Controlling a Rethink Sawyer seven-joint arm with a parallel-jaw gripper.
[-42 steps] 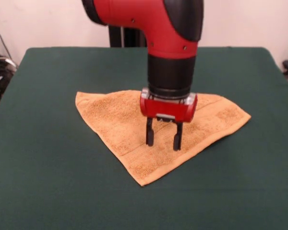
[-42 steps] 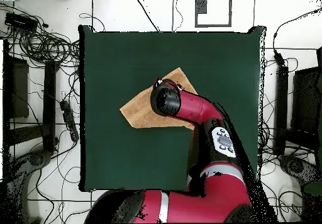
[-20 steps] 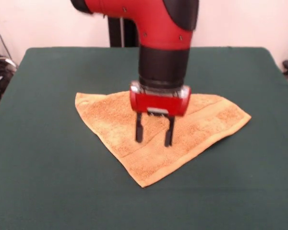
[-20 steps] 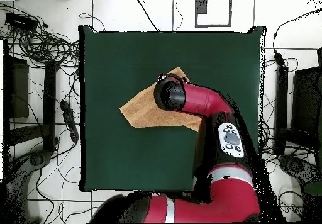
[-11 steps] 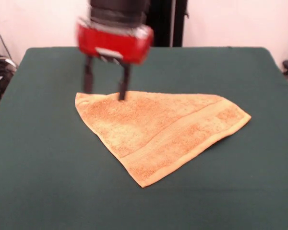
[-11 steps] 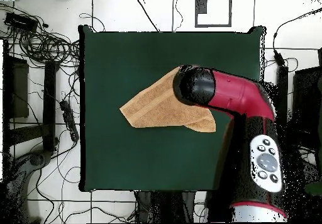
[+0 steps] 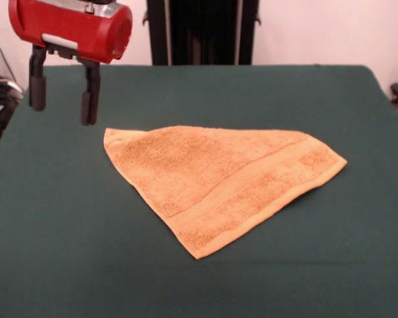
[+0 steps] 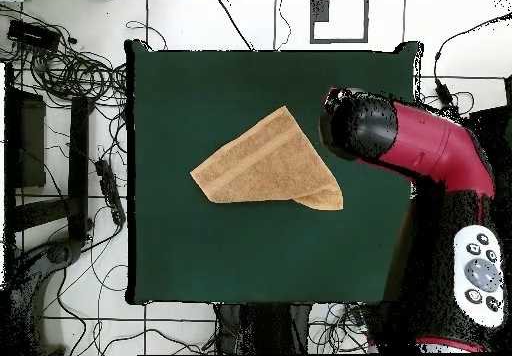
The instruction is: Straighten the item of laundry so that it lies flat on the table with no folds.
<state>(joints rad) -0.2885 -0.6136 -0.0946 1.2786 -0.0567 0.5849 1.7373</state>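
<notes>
The orange-tan towel [image 7: 219,182] lies folded into a triangle near the middle of the green table [image 7: 331,265].

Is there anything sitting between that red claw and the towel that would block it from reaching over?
Nothing visible. The gripper hangs open above the table, off to one side of the towel, with only bare green cloth between them. The towel lies folded into a triangle.

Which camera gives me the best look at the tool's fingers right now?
The front view. There the tool hangs at the upper left, both dark fingers apart and empty, beside the towel. The overhead view shows only the arm's wrist from above, which hides the fingers.
</notes>
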